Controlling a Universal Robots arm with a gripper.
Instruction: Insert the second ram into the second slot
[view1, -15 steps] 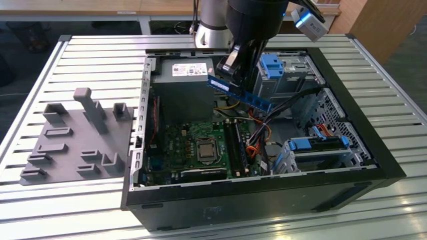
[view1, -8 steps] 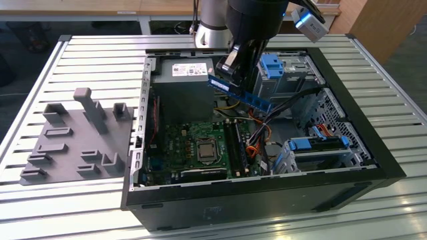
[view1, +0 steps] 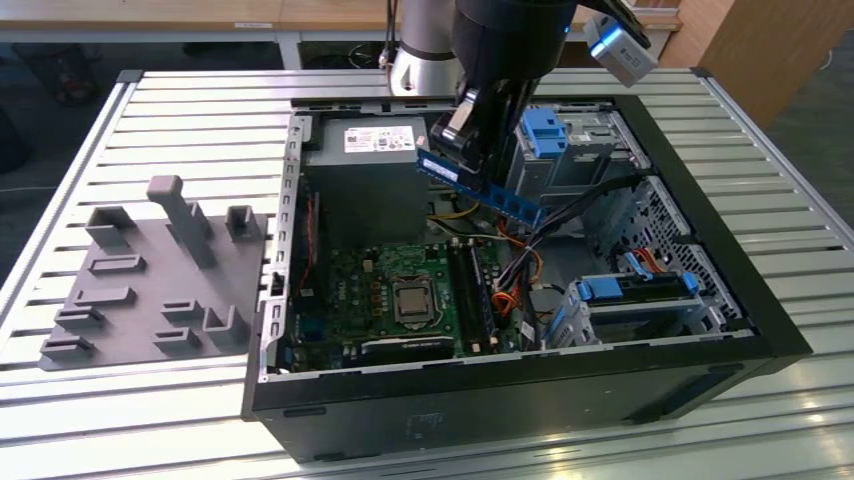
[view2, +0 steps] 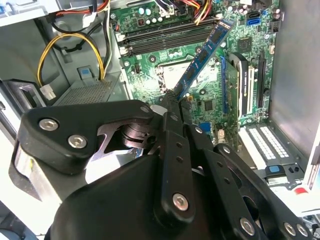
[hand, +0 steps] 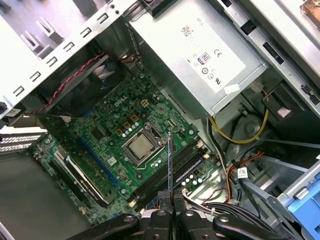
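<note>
Gripper (view1: 461, 150) hangs over the open computer case (view1: 534, 410), pinched shut on the middle of the blue memory stick (view1: 491, 190). The stick juts out slanting in the air, well above the green main board (view1: 360, 290) and not yet in the long black slots (view1: 467, 285). In the second wrist view it reaches out over the board towards those slots. I'd judge it light and stiff but fragile: a thin board with bare chips and contacts along one edge. Best held by its flat faces, off the contact edge.
</note>
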